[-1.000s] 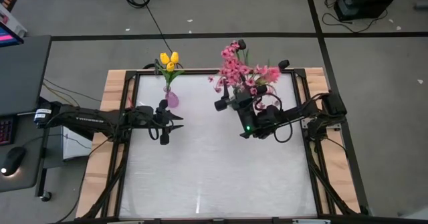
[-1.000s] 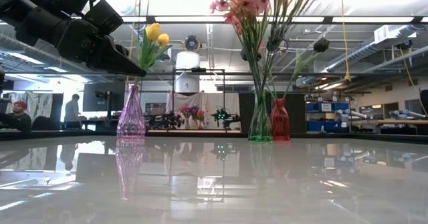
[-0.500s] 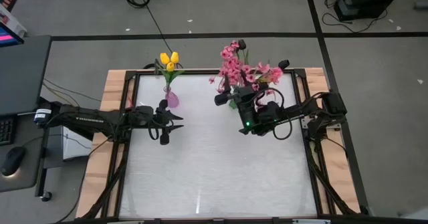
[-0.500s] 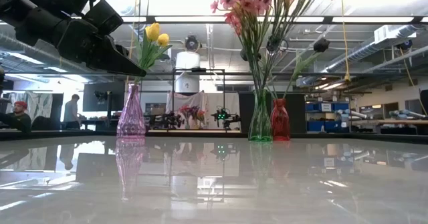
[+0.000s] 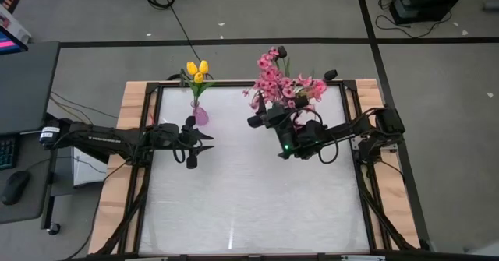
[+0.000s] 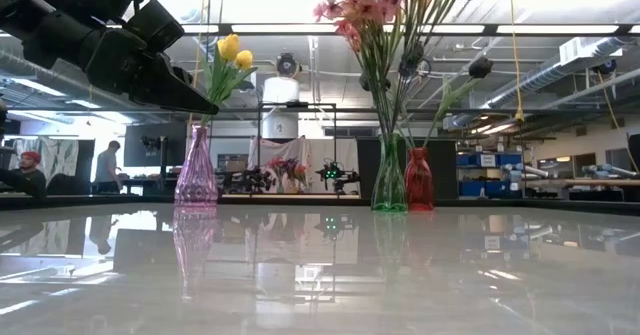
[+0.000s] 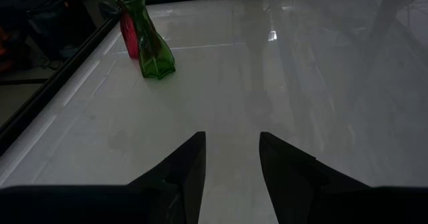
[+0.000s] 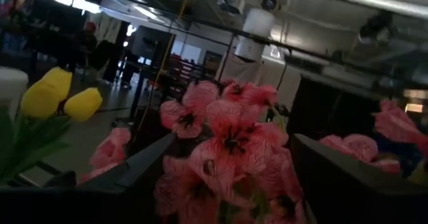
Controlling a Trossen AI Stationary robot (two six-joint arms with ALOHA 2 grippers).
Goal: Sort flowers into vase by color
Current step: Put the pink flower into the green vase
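High view: green vase [image 5: 290, 104] is the landmark, at the far edge of the white surface [image 5: 249, 199]. Pink blossoms [image 5: 274, 80] fan out above it. Right gripper [image 5: 263, 118] is high above the surface, in among the pink sprays. Pink vase [image 5: 200, 115] with yellow tulips [image 5: 197, 70] stands well apart from the green vase, toward the left arm's side. Left gripper [image 5: 204, 142] hovers over the surface just near of the pink vase, well apart from the green one.

Low view: green vase [image 6: 388, 188] touches or nearly touches a red vase [image 6: 418, 180] beside it; dark tulips [image 6: 480, 67] rise on stems from that pair, which vase exactly I cannot tell. Pink blossoms [image 6: 362, 7] top the green vase's stems, with a dark arm part at the top edge right above them. Pink vase [image 6: 196, 170] holds the yellow tulips [image 6: 234, 51]. Left gripper [image 6: 185, 93] hangs high, beside the tulips. People show in the room behind.

Left wrist view: left jaws stand apart with a moderate gap, nothing between them, bare surface [image 7: 301, 83] below. Green vase [image 7: 154, 47] and red vase [image 7: 128, 37] are far ahead, side by side.

Right wrist view: right jaws are spread wide with pink blossoms [image 8: 231, 140] between the fingers [image 8: 144, 160]; contact or grip I cannot tell. Yellow tulips [image 8: 59, 97] show off to one side.
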